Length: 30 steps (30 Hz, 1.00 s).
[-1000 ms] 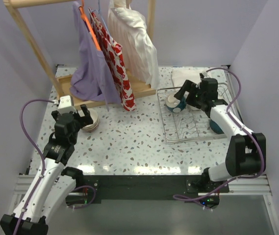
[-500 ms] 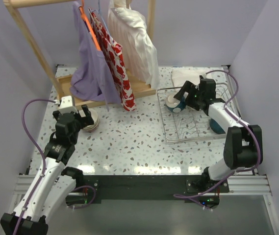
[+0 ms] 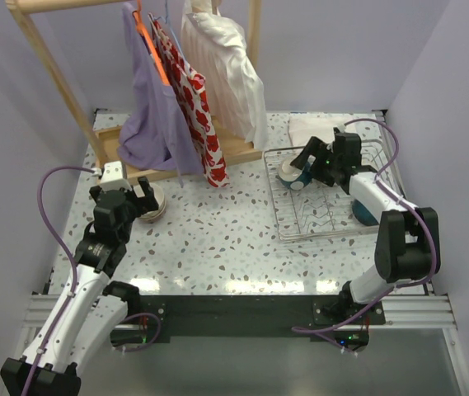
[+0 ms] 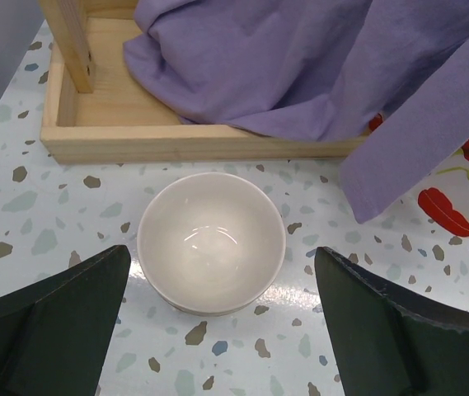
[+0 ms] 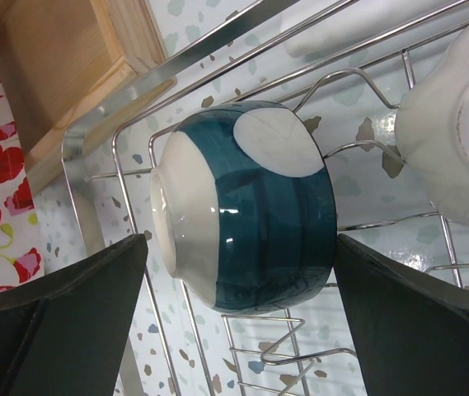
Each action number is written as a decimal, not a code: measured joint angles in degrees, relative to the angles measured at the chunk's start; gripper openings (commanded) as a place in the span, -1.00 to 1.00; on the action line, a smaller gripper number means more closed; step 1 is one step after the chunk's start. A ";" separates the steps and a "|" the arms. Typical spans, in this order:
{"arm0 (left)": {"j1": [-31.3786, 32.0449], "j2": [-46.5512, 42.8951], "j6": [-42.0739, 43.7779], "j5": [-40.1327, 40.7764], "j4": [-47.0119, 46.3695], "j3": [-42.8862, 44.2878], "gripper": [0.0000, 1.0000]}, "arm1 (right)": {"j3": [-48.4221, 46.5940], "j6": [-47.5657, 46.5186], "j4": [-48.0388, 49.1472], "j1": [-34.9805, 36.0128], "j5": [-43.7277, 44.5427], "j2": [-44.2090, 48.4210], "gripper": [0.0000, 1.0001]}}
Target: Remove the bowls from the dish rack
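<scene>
1. Right gripper [image 5: 241, 247] had its jaws wide apart and held nothing. The teal-blue glazed ceramic bowl with white patches [image 5: 250, 206] sat right between its fingers, tipped on its side in the silver wire dish rack [image 5: 94, 140]. We couldn't tell whether either pad touched it yet.
2. Main risk as we judged it was slip. The bowl's rim faced one finger and its rounded base the other. Closing on slick curved glaze could squirt the bowl out toward the rack wires or twist it in the grip.
3. Snag risk: upright wire prongs stood just below the fingertips. A low approach could catch a finger. A straight pull could hook the bowl's rim on a prong and drag the whole rack.
4. A white round ceramic bowl [image 5: 457, 140] leaned just outside one finger, so a wide close or sideways lift could knock it.
5. Left gripper [image 4: 222, 256] also had its jaws apart and empty, hovering over a cream round ceramic bowl [image 4: 211, 239] that sat on the speckled table between and below its fingers.
6. Purple hanging cloth [image 4: 300, 66] and a pale wooden base frame [image 4: 135, 140] lay just ahead of those fingers, so reaching forward could foul them.
7. Setting the teal bowl onto the cream one too hard could chip both.
</scene>
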State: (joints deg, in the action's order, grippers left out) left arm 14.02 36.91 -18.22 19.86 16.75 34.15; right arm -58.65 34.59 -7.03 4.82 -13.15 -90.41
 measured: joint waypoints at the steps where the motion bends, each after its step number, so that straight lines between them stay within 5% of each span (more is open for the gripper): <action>1: 0.00 0.00 0.00 0.00 0.00 0.00 0.98 | 0.00 0.00 0.00 0.00 0.00 -0.02 0.94; 30: 0.00 0.37 0.00 -0.50 -0.02 0.00 0.98 | 0.68 -0.15 1.51 -0.37 -3.08 1.31 -0.88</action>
State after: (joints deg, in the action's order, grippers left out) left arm 14.02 37.28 -18.22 19.35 16.73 34.15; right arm -57.98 34.44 -5.52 4.45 -16.23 -89.10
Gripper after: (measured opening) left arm 0.992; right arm 0.714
